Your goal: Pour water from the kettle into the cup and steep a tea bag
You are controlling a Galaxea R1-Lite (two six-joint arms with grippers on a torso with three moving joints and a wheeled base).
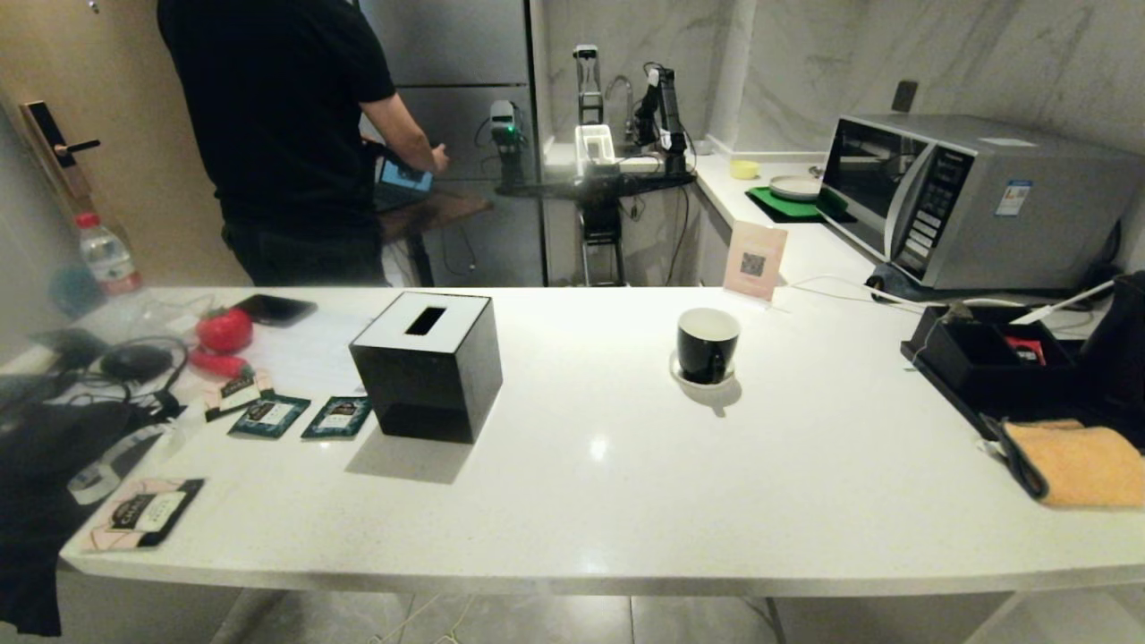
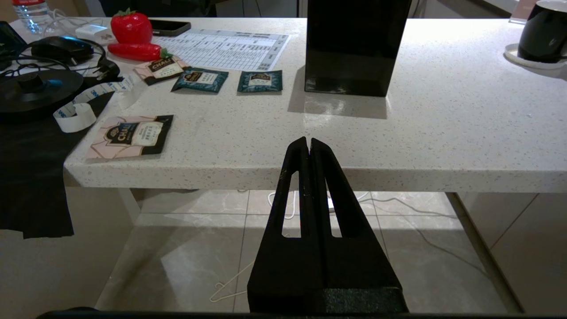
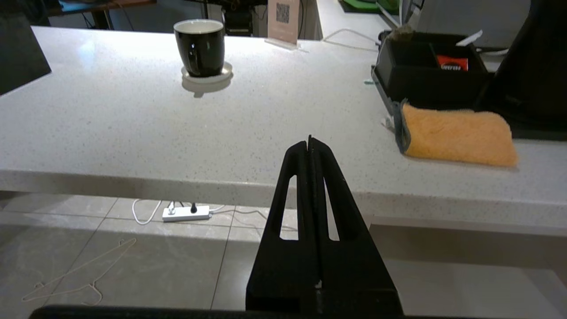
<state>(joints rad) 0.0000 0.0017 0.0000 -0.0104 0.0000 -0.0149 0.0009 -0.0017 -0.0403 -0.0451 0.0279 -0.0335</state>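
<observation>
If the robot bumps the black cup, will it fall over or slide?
The cup looks glossy and hard, probably ceramic, so it could chip if knocked. It stands upright on a small white saucer, and a smooth saucer on the shiny counter would likely slide. It appears taller than wide, so a bump near the rim might tip it.

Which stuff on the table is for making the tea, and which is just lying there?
For the tea:
- glossy black cup on a white saucer
- big matte black kettle, at the right edge
- flat teal sachets

Just lying about:
- black cube tissue box
- orange cloth
- red toy strawberry
</observation>
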